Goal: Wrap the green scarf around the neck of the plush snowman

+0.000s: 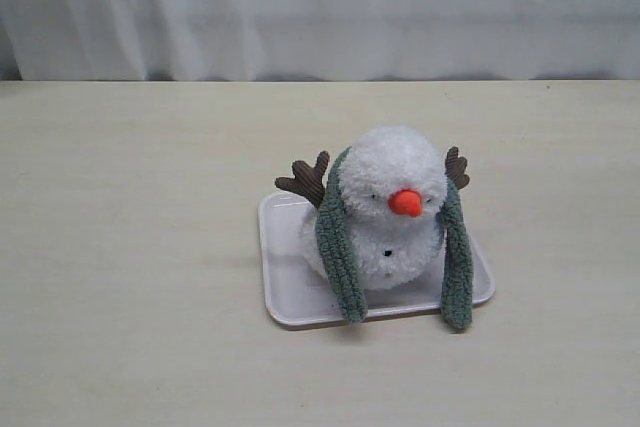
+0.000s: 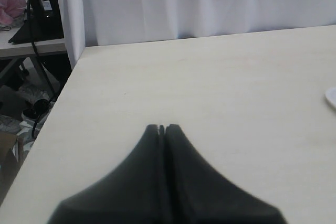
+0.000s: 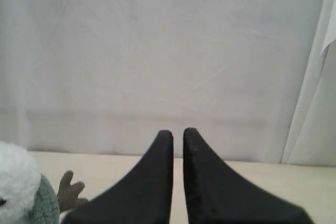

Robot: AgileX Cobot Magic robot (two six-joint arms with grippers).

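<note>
Both ends of the long, fuzzy grey-green fleece scarf (image 1: 340,257) hang loose down the front of the fluffy white plush snowman (image 1: 395,167), which sits on a white rectangular tray (image 1: 278,292); the ends are not crossed. The left gripper (image 2: 163,128) is pressed together and empty. The right gripper (image 3: 178,135) is all but closed and empty. Risk: pulling one end alone may drag the scarf off or topple the light plush.
</note>
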